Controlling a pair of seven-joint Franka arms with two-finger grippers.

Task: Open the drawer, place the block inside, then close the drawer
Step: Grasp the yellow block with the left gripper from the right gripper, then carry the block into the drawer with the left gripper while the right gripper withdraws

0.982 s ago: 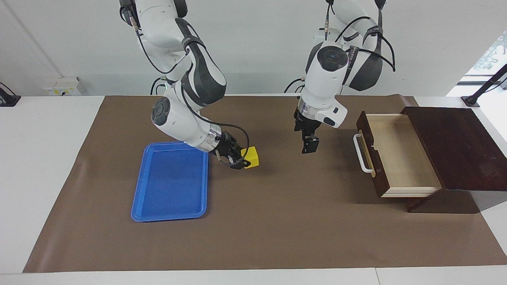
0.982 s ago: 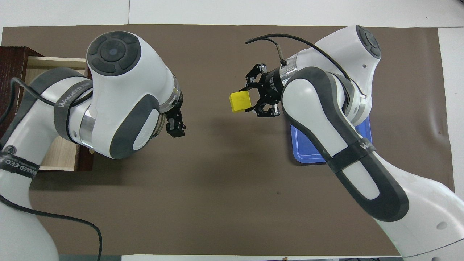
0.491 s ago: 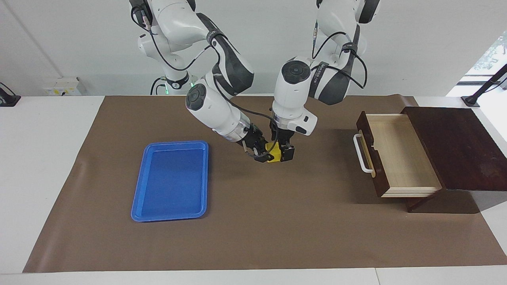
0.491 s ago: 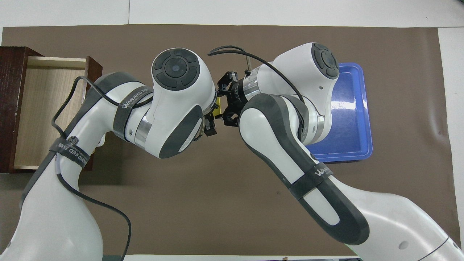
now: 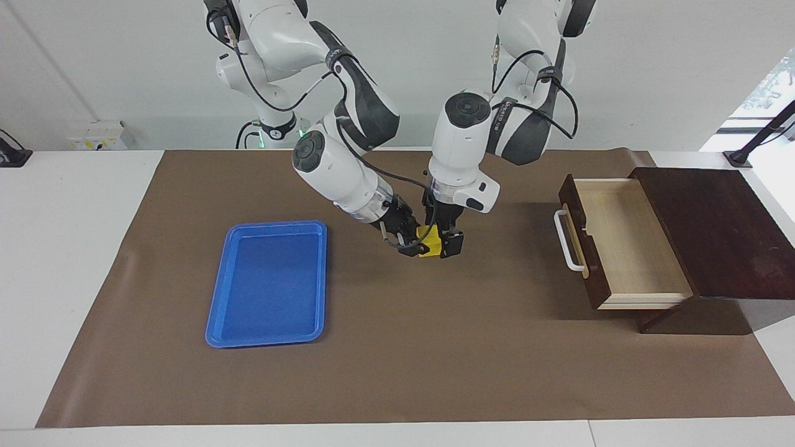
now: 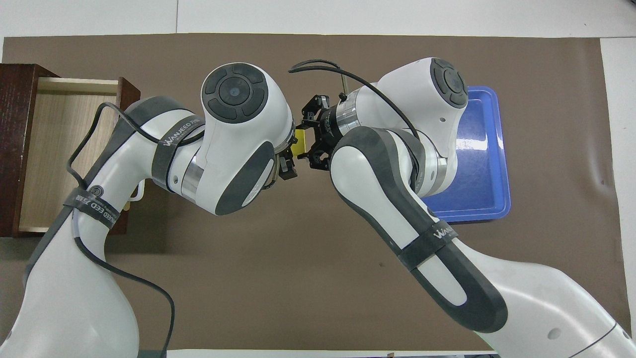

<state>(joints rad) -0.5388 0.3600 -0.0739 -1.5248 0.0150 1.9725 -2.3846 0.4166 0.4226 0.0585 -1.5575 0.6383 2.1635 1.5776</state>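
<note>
- Brown matting [image 5: 397, 347] is spread over the white table [image 5: 74, 248], mid-air handover seen above its middle.
- Small bright yellow cube block [image 5: 428, 243] is clamped in the right hand [image 5: 411, 243], fingers closed on it.
- Left hand [image 5: 448, 242] is set around the same block from above, fingers wide; grip can't be told.
- Dark brown wooden drawer [image 5: 621, 248] is pulled open, toward the left arm's end.
- Flat blue plastic tray [image 5: 268, 282] is parked toward the right arm's end.

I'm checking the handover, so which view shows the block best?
The facing view: the block shows there as a yellow cube above the mat, between the right gripper and the left gripper. The overhead view gives only a yellow sliver, since both arms' wrists cover most of it.
</note>
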